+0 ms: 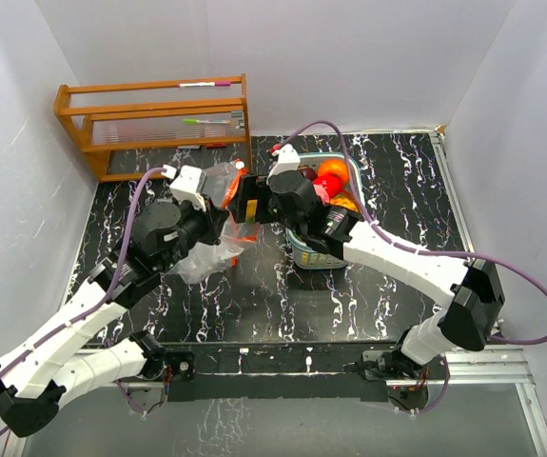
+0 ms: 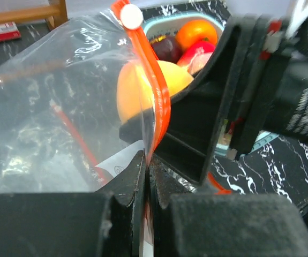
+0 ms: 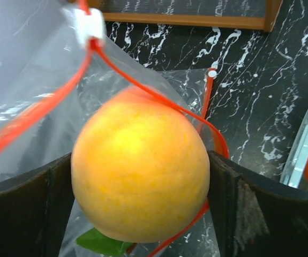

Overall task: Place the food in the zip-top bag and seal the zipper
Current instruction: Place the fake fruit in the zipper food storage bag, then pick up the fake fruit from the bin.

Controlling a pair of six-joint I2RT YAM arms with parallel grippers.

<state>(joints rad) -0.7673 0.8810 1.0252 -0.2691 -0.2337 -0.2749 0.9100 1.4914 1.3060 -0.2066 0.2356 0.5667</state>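
Marble table (image 1: 254, 305); right claw (image 3: 142, 206) opens around smooth yellow-orange fruit (image 3: 137, 160); left claw (image 2: 147, 179) pinches bag (image 2: 46, 107).

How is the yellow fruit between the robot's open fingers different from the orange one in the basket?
The yellow fruit is between the open fingers of the right gripper at the mouth of the bag; the orange fruit lies in the teal basket with other fruits. The yellow fruit is pale yellow-orange; the orange fruit is a deeper orange. Both are round and smooth.
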